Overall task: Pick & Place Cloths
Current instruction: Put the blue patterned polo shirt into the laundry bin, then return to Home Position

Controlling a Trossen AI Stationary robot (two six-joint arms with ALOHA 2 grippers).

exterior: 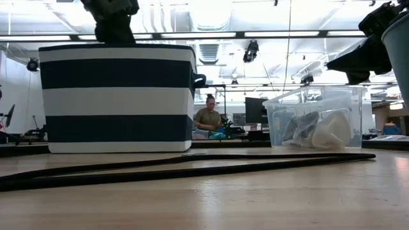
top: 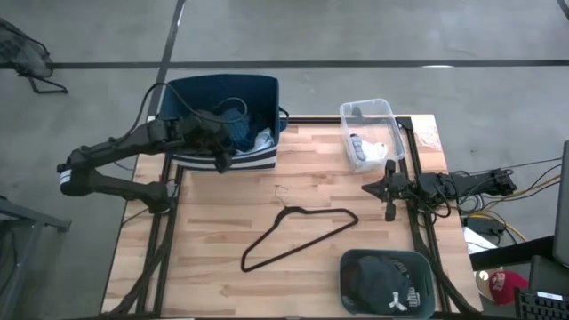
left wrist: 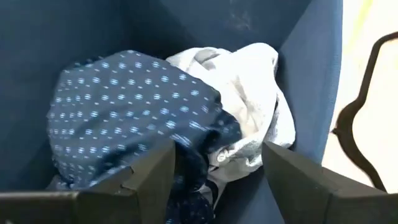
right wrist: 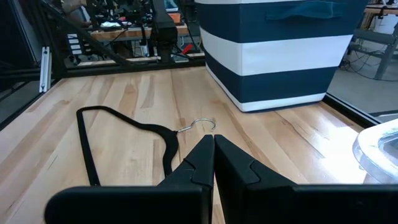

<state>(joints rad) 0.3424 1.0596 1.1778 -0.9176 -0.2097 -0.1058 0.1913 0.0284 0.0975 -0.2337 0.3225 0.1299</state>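
While the left gripper hangs inside the striped basket, its fingers stand wide apart with nothing between them, poised just above the dotted cloth. Only the left wrist view shows this: the dark teal dotted cloth lies heaped on the basket floor, with a pale blue shirt crumpled beside and touching it, against the blue wall. From above, the gripper covers much of that, and just a bit of teal and pale fabric shows at the basket's right side. The low view gives only the basket's blue and white outside, the arm entering from the top, and none of the contents.

Farther out, a black hanger lies flat at mid-table; the wrist views each catch part of it. A clear bin at the far right edge holds pale socks, seen through its wall in the low view. A grey bin at the near right corner holds black cloth with a white logo, seen only from above.

The right gripper waits over the table's right edge, between the two bins, its fingers pressed together and empty. A person sits in the room behind.
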